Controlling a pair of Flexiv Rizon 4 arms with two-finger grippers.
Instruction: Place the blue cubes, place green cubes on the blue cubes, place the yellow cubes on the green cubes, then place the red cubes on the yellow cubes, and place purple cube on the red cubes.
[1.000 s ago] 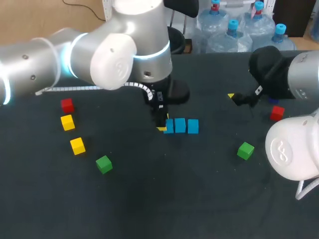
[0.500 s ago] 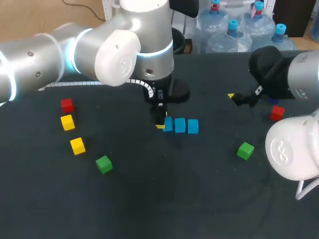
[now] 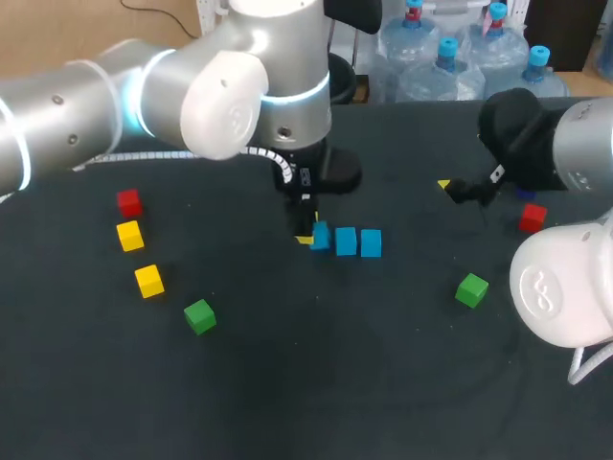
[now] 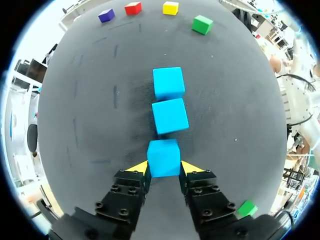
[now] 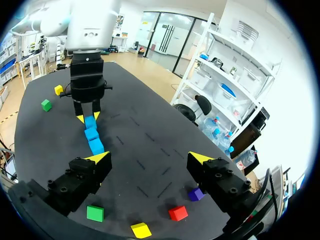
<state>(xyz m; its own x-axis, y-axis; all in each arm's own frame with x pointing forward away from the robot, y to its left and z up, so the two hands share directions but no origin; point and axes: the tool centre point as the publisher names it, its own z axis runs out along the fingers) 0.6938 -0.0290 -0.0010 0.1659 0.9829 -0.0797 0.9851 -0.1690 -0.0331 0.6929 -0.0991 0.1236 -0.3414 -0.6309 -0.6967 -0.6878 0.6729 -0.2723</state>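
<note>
Table (image 3: 287, 383) centre: left fingers (image 4: 139, 168) grip end blue cube (image 4: 163, 158) of three; right fingers (image 5: 98, 158) spread apart

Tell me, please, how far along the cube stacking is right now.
Done: two blue cubes sit in a row. In hand: the left gripper grips a third blue cube at the row's end; the right gripper is open and empty. Left: green cubes, yellow cubes, red cubes and the purple cube lie loose, nothing stacked.
</note>
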